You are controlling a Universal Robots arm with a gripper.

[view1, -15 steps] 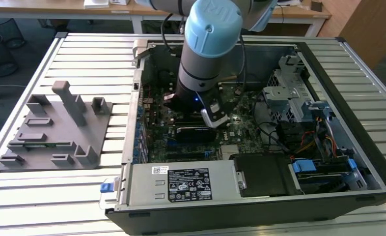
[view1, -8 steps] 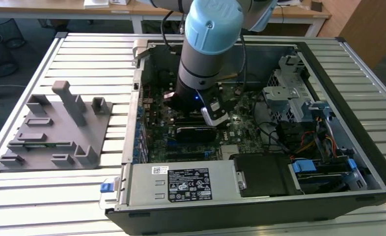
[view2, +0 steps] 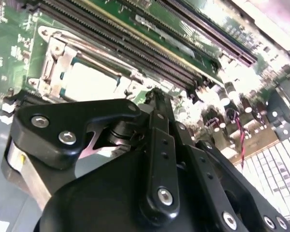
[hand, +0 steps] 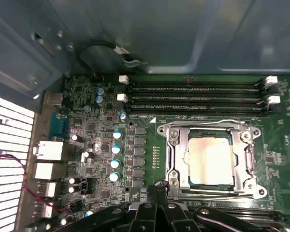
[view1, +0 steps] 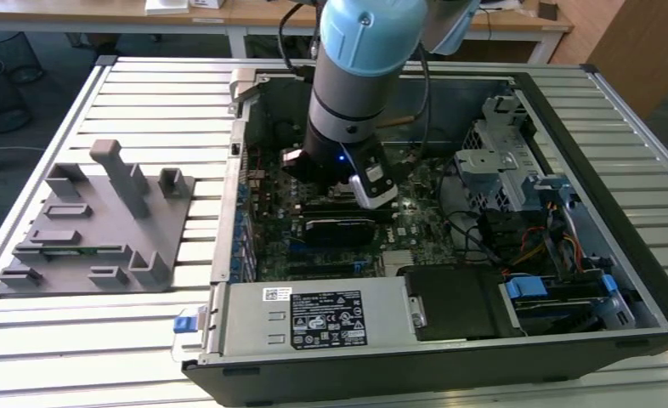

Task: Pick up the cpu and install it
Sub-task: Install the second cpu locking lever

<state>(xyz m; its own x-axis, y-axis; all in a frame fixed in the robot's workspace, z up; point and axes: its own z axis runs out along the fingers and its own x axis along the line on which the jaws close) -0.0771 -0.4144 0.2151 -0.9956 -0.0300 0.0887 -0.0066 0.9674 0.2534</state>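
while hanging over the open computer case, gripper just beside the socket frame, fingertips drawn together on nothing. cpu seated flat in that frame on the green board, just beyond the tips. arm upright, wrist pointing down.

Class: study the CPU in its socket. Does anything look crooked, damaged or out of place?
Nothing stands out. The CPU lies flat and square inside the socket frame, its edges parallel to the frame. The pincer sits beside the socket, off the chip.
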